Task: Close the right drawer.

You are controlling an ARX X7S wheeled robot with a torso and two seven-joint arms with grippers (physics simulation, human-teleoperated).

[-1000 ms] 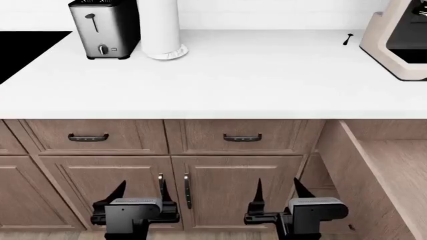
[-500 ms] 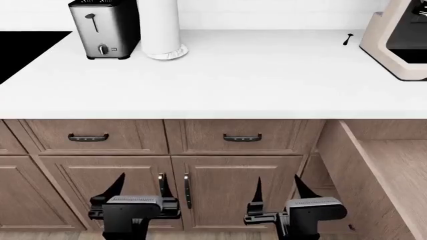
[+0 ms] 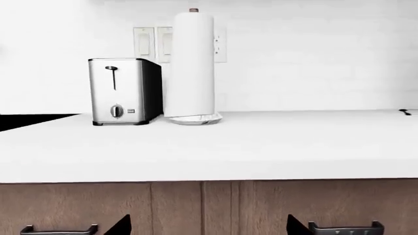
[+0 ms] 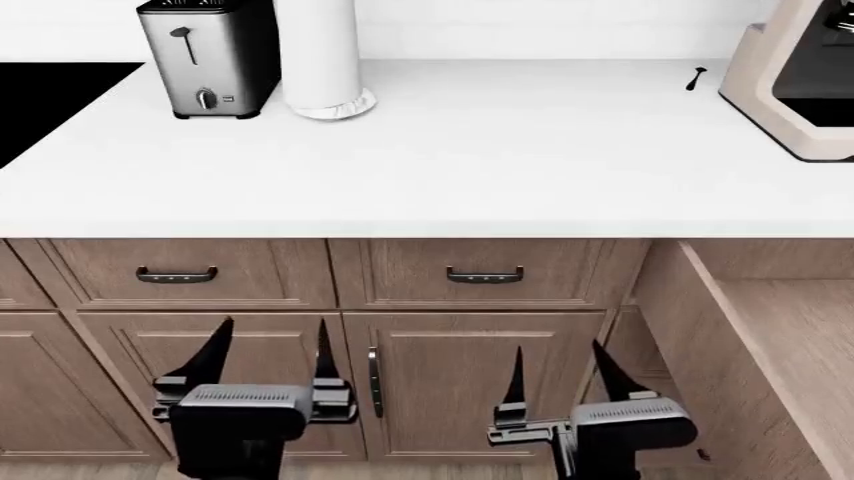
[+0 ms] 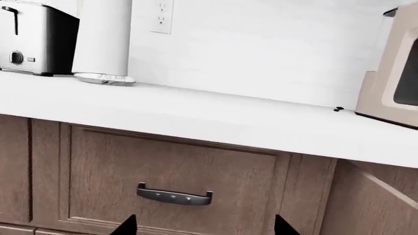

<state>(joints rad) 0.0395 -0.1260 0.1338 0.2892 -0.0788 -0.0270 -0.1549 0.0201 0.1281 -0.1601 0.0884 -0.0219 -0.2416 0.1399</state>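
The right drawer (image 4: 767,330) stands pulled out at the head view's right edge. I see its brown wood-grain side wall and bare inside; its front and handle are out of view. Its side also shows in the right wrist view (image 5: 375,200). My right gripper (image 4: 561,370) is open and empty, low in front of the cabinet doors, just left of the drawer's side. My left gripper (image 4: 267,350) is open and empty, further left. Both grippers' dark fingertips show in the left wrist view (image 3: 207,227) and the right wrist view (image 5: 205,227), wide apart with nothing between them.
Two short closed drawers with dark handles (image 4: 176,274) (image 4: 485,275) sit above cabinet doors (image 4: 467,390). On the white countertop (image 4: 467,150) stand a toaster (image 4: 207,55), a paper towel roll (image 4: 320,50) and a beige appliance (image 4: 801,80). A black cooktop (image 4: 54,95) lies far left.
My left gripper has shifted a little to the left and risen, its fingers spreading slightly. My right gripper has barely moved. The drawer has not moved.
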